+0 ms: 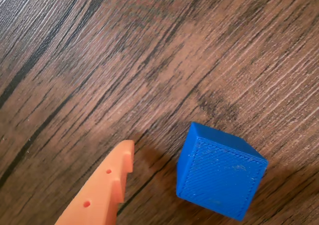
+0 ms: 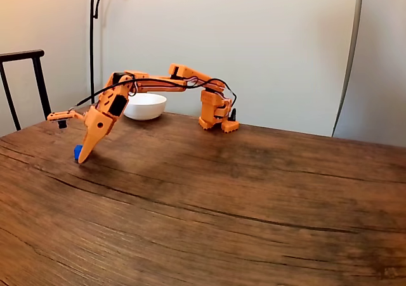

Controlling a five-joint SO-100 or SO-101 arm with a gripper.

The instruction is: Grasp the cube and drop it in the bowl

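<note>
Wrist view: dark brown wooden table (image 1: 124,50) with strong black grain, running diagonally. At lower right, the cube (image 1: 219,172), bright blue, resting on the wood, with fine printed lines on its near face and its top face turned a little away. At lower left, one orange finger (image 1: 102,190) of the gripper, pointed, with two small holes and a stepped notch near the tip. Tip directed toward the upper right, near the cube but apart from it, with a strip of bare wood between them. Soft shadow on the wood between tip and cube. Other finger outside the picture, so opening width not possible to tell here.

Fixed view: same table (image 2: 241,203), wide and brown, in front of a pale wall. Orange arm (image 2: 184,80) stretched from its base (image 2: 216,118) at the far side toward the left of the picture, bent down at the wrist. Gripper (image 2: 81,159) pointing steeply down, tip at the table surface. Cube (image 2: 77,152) just beside the tip, on its left side in this view, standing on the table, partly hidden by the finger. Wrist camera on its mount far out to the left, nearly horizontal; jaws wide apart and holding nothing. Bowl (image 2: 144,106), white and round, on the table behind the arm, between wrist and base, well apart from the cube. Dark chair back (image 2: 25,77) at the left edge.
</note>
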